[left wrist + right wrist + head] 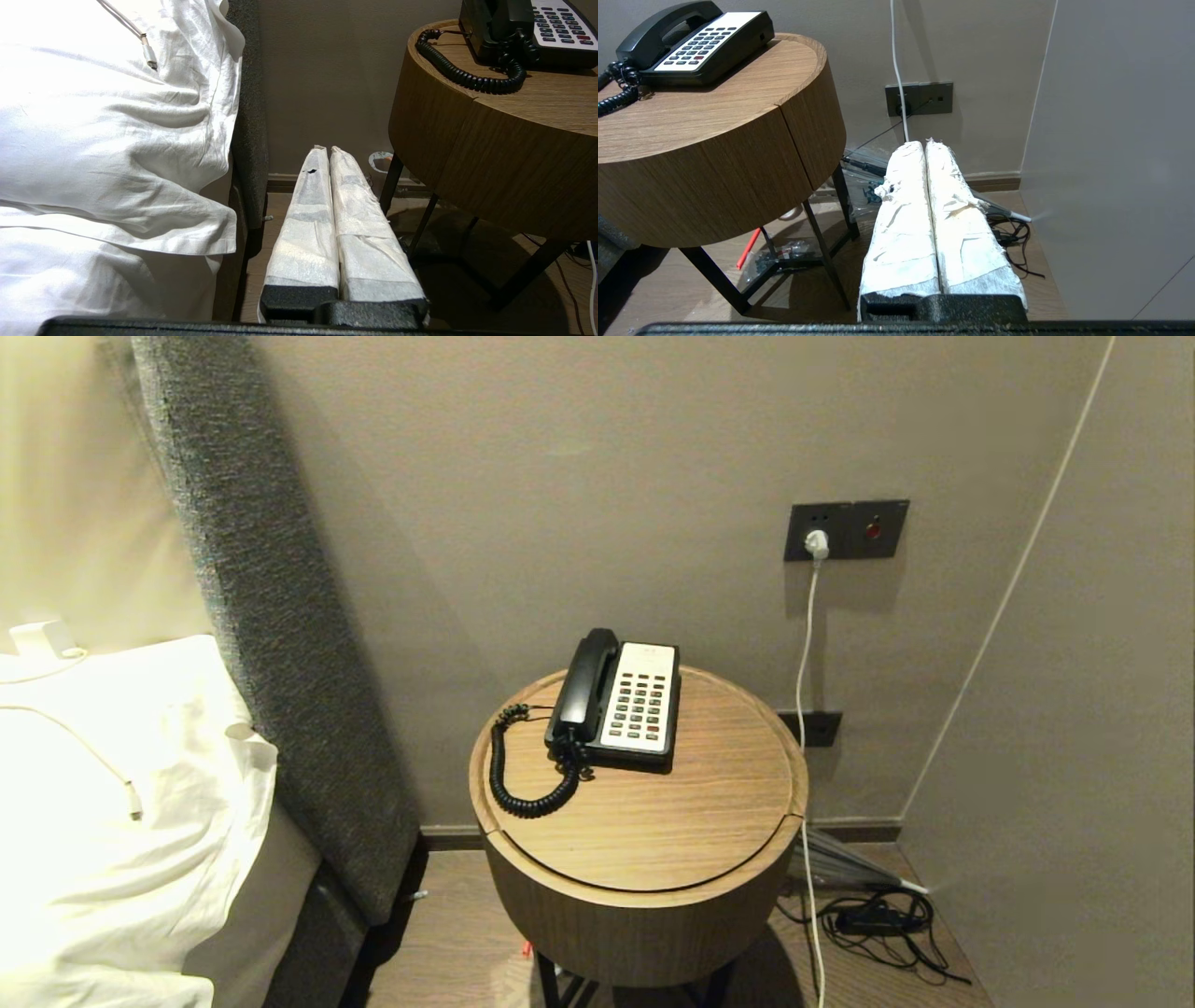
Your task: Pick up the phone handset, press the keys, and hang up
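Note:
The glossy black phone handset (583,686) rests in its cradle on the left side of the black-and-white phone base (639,705), whose keys (642,700) face up. Its coiled cord (527,784) loops over the round wooden side table (653,831). Neither arm shows in the head view. My left gripper (326,150) hangs low between the bed and the table, shut, holding nothing. My right gripper (924,143) hangs low to the right of the table, shut and empty too. The handset (658,25) and base also show in the right wrist view, above and away from the fingers.
A bed with white linen (112,803) and a grey padded headboard (271,616) stands left of the table. A wall socket (845,529) with a white cable (805,644) sits behind it. Black cables (878,924) lie on the floor by the right wall.

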You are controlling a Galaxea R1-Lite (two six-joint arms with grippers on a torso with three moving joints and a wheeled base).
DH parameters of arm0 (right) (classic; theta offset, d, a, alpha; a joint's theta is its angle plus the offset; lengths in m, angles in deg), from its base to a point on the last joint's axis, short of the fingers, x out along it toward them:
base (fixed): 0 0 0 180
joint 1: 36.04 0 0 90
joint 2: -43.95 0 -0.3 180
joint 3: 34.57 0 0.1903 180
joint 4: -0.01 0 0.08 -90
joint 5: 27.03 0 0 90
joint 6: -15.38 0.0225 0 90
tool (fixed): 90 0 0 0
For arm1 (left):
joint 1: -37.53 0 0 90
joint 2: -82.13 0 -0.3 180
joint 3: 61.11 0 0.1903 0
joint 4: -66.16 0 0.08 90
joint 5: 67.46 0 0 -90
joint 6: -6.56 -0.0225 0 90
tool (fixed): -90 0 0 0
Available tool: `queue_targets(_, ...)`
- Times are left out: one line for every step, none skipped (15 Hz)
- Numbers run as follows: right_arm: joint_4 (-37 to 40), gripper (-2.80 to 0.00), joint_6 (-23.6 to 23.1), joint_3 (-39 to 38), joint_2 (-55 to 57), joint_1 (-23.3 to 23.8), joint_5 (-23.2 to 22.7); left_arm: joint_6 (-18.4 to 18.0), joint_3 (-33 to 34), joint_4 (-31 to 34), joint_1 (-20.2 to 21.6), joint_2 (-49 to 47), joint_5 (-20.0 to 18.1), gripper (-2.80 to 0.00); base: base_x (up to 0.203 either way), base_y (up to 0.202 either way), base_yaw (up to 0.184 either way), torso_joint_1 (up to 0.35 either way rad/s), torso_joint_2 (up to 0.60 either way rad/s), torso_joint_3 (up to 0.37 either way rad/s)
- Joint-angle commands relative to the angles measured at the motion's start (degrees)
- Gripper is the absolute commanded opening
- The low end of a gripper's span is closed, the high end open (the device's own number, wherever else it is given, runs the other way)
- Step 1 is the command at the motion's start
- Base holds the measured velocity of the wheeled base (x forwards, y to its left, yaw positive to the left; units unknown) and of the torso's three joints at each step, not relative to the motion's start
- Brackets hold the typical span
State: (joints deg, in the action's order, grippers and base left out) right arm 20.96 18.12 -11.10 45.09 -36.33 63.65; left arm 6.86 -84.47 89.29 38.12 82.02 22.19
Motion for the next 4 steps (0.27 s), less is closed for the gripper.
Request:
queue_targets(0.1, -2.80, 0.2, 0.0, 0.1, -0.1, 0.0, 0.0, 0.0, 0.0, 0.0, 0.0, 0.0, -2.80, 0.000, 0.000, 0.000, 0.000, 0.00, 0.000)
queue_targets(0.1, -2.80, 0.2, 0.0, 0.1, -0.1, 0.0, 0.0, 0.0, 0.0, 0.0, 0.0, 0.0, -2.80, 0.000, 0.000, 0.000, 0.000, 0.00, 0.000)
queue_targets(0.1, -2.80, 0.2, 0.0, 0.1, -0.1, 0.0, 0.0, 0.0, 0.0, 0.0, 0.0, 0.0, -2.80, 0.000, 0.000, 0.000, 0.000, 0.00, 0.000)
queue_targets(0.1, -2.80, 0.2, 0.0, 0.1, -0.1, 0.0, 0.0, 0.0, 0.0, 0.0, 0.0, 0.0, -2.80, 0.000, 0.000, 0.000, 0.000, 0.00, 0.000)
